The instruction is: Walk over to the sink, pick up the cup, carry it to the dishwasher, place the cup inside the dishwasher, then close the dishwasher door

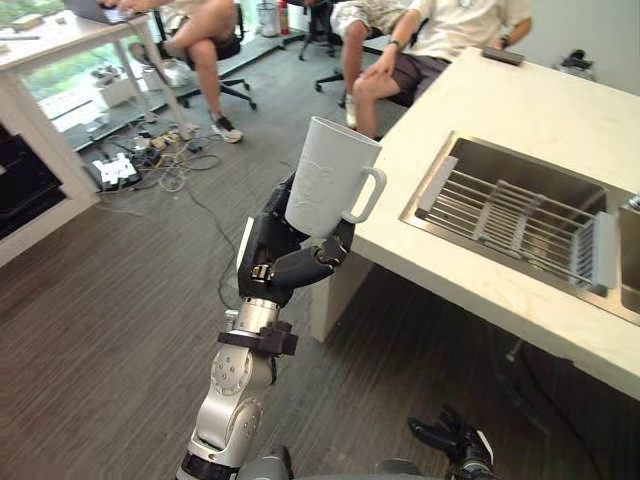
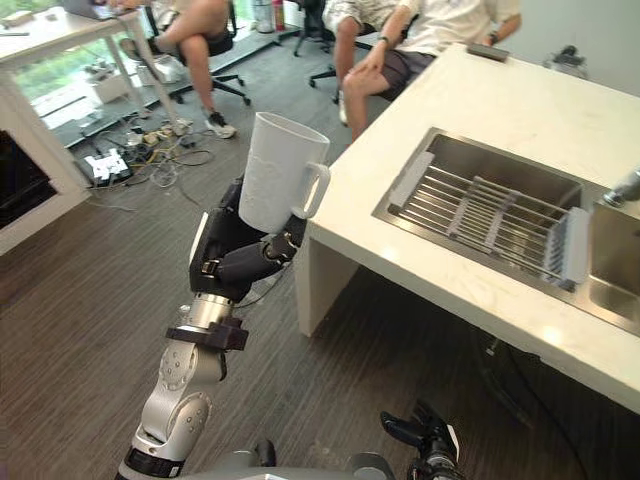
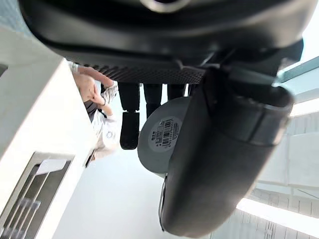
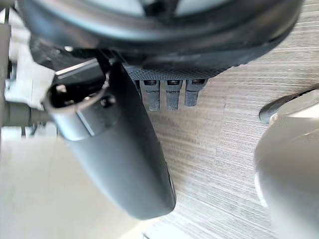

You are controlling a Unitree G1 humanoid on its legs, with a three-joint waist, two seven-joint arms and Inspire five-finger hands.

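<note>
My left hand (image 1: 285,262) is raised over the floor and shut on a tall white cup (image 1: 325,180) with a handle, held upright by its lower part. The cup hangs just off the corner of the pale counter (image 1: 500,105). The cup's grey base (image 3: 162,133) with a sticker sits between the thumb and the curled fingers (image 3: 129,129). My right hand (image 1: 455,440) hangs low over the floor with relaxed fingers and holds nothing.
A steel sink (image 1: 440,165) with a wire rack (image 1: 520,215) is set into the counter. Two people sit on office chairs (image 1: 400,50) just past the counter's far end. A white desk (image 1: 60,45) and tangled cables (image 1: 150,150) lie at the upper left. Dark wood floor (image 1: 100,320) spreads around.
</note>
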